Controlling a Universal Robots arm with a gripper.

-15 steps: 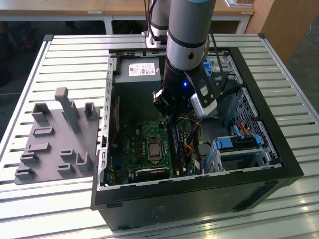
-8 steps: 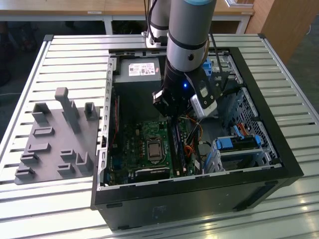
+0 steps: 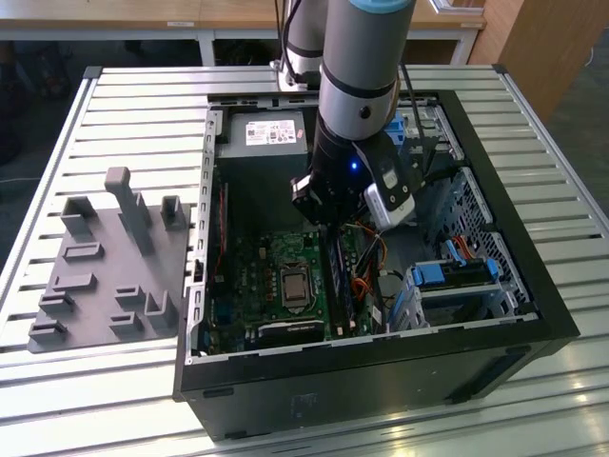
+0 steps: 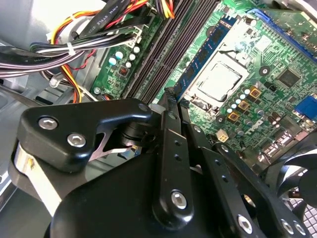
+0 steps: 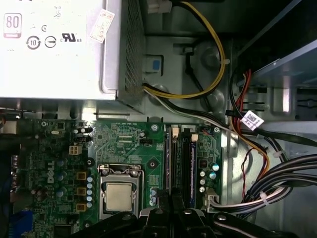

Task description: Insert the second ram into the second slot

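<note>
While the gripper (image 4: pixel 171 96) hung low inside the case (image 3: pixel 381 381), jaws drawn together (nothing clamped between them that I saw), the second ram (image 4: pixel 204 55) stood upright among the memory slots (image 4: pixel 161 57) beside the processor socket (image 4: pixel 220 82); I judged it inserted, full seating unconfirmed.

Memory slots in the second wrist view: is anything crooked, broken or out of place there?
Nothing stands out. The memory stick beside the processor runs parallel to the dark slots, the cables are bundled at the side, and the claw hangs by their end.
</note>
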